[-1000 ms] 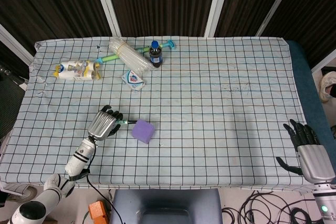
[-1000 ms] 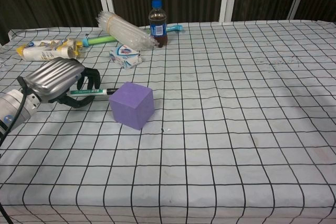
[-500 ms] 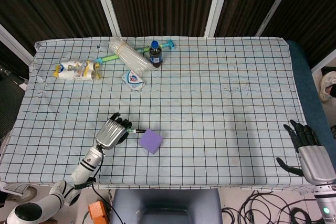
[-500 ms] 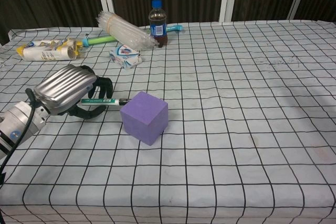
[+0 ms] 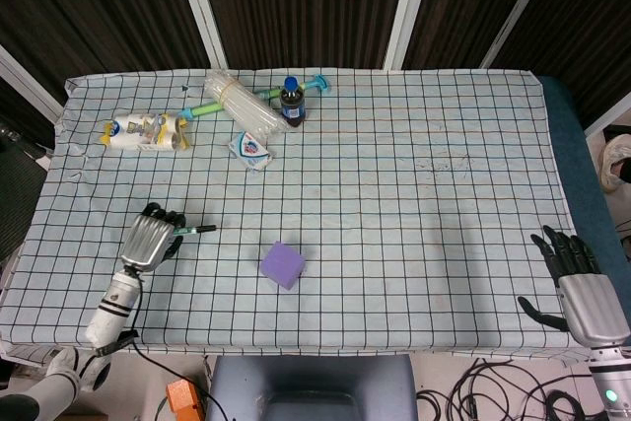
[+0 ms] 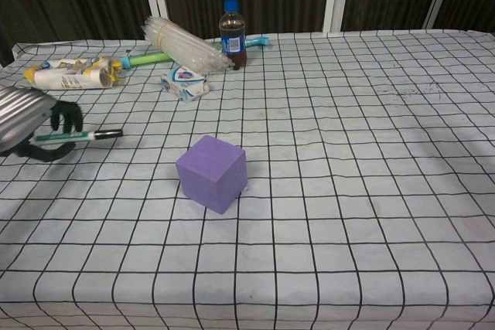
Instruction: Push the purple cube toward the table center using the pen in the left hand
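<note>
My left hand (image 5: 150, 240) sits near the table's left edge with its fingers curled around the green-barrelled marker pen (image 6: 76, 137), black tip pointing toward the purple foam-looking cube (image 5: 283, 264). The tip is well apart from the cube, nothing touching. The cube rests flat on the white black-gridded tablecloth (image 5: 414, 175), left of centre and toward the near edge. I judge it light and slightly soft, likely to slide easily on cloth but also to spin if I catch a corner, so I'd set the tip low against the middle of its left face. My right hand (image 5: 577, 278) lies at the near right corner, fingers spread, holding nothing. A dark cola bottle (image 5: 291, 101) stands far back.
</note>
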Robot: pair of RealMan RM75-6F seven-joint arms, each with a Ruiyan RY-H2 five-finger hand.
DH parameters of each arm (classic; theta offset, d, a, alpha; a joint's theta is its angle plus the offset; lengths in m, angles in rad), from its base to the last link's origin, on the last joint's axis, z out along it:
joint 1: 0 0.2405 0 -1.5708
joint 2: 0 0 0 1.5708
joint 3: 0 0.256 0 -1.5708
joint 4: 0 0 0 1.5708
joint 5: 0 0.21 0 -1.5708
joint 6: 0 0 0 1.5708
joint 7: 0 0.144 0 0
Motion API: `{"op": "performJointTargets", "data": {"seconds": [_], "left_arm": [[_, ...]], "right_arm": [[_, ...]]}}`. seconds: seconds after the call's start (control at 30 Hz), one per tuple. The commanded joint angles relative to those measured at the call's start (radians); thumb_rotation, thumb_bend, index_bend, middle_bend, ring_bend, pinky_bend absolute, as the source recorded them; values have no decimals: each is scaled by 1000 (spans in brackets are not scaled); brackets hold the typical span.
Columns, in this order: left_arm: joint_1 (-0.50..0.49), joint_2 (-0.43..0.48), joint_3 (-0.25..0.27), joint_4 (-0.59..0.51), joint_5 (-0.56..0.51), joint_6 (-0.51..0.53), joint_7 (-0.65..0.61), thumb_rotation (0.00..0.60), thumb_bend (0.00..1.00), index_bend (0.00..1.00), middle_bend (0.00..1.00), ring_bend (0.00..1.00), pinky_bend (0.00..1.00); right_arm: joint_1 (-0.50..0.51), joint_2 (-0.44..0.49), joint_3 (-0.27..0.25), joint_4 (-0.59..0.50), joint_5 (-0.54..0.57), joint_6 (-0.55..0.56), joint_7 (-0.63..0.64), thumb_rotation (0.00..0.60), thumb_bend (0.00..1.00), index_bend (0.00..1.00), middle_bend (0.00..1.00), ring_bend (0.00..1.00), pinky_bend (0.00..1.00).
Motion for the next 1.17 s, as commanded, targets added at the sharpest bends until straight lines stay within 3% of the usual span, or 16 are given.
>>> {"op": "performJointTargets", "data": {"seconds": [0.03, 0.33, 0.5, 0.6, 0.7, 0.77, 0.83, 0.93, 1.07, 1.17], "left_arm": [[80, 30, 27, 70, -19, -40, -132, 600, 449, 510, 514, 325, 248], [92, 2, 41, 123, 13, -19, -175, 600, 432, 355, 341, 196, 174], [111, 20, 43, 89, 18, 0, -187, 600, 428, 250, 263, 146, 146], [143, 53, 40, 33, 23, 68, -195, 600, 427, 205, 231, 120, 119], [206, 130, 29, -101, 31, 222, -198, 600, 420, 130, 185, 78, 76], [267, 225, 45, -269, 50, 323, -172, 600, 415, 59, 127, 31, 37], [322, 336, 84, -468, 81, 389, -119, 600, 409, 4, 65, 0, 7], [359, 467, 147, -686, 129, 402, -23, 600, 397, 0, 18, 0, 0], [380, 526, 164, -800, 145, 398, 51, 600, 392, 0, 0, 0, 0], [386, 538, 158, -822, 146, 389, 69, 600, 394, 0, 0, 0, 0]], "right_arm": [[-1, -6, -1, -1, 0, -2, -12, 600, 376, 0, 0, 0, 0], [-1, -7, -2, -2, 1, -7, -19, 600, 376, 0, 0, 0, 0], [-8, 2, -2, 1, -4, 8, 6, 600, 376, 0, 0, 0, 0], [-15, 8, -6, 2, -13, 22, 19, 600, 376, 0, 0, 0, 0], [-24, 10, -8, 6, -21, 39, 28, 600, 375, 0, 0, 0, 0], [-29, 10, -9, 8, -22, 46, 26, 600, 375, 0, 0, 0, 0], [-31, 8, -8, 8, -21, 47, 22, 600, 376, 0, 0, 0, 0], [-30, 3, -8, 7, -20, 44, 10, 600, 376, 0, 0, 0, 0], [-27, -5, -10, 5, -24, 36, -10, 600, 375, 0, 0, 0, 0], [-21, -12, -8, 3, -25, 28, -22, 600, 375, 0, 0, 0, 0]]}}
